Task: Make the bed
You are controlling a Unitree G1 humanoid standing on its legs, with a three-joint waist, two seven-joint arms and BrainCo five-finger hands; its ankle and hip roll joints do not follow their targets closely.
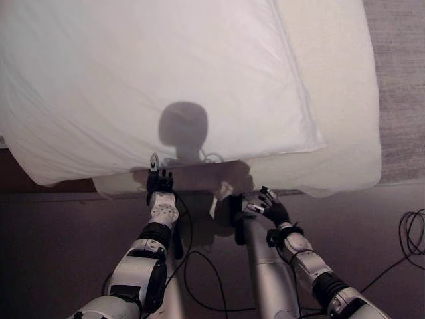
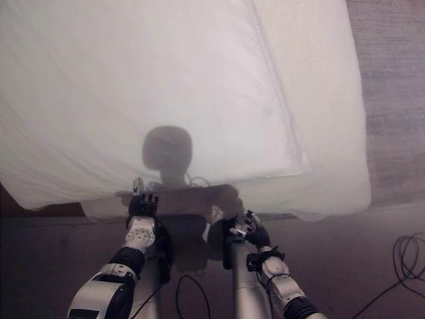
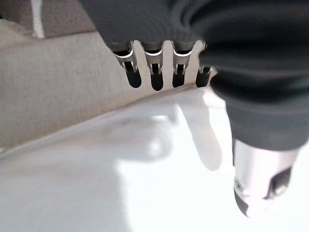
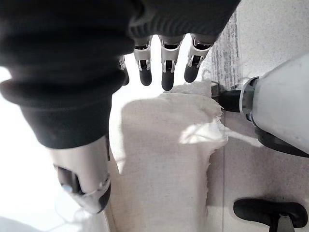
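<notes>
Both hands hover just off the bed's near edge. The right hand (image 1: 273, 211) hangs lower, fingers relaxed and empty; the left hand (image 1: 159, 181), fingers straight, nearly touches the white duvet (image 1: 153, 80). A good grasp should pinch the hem firmly before pulling it over the mattress (image 1: 339, 100).

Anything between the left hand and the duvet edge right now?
Nothing: in the left eye view the left hand sits right at the near edge of the white duvet, fingers open, with no object between them.
</notes>
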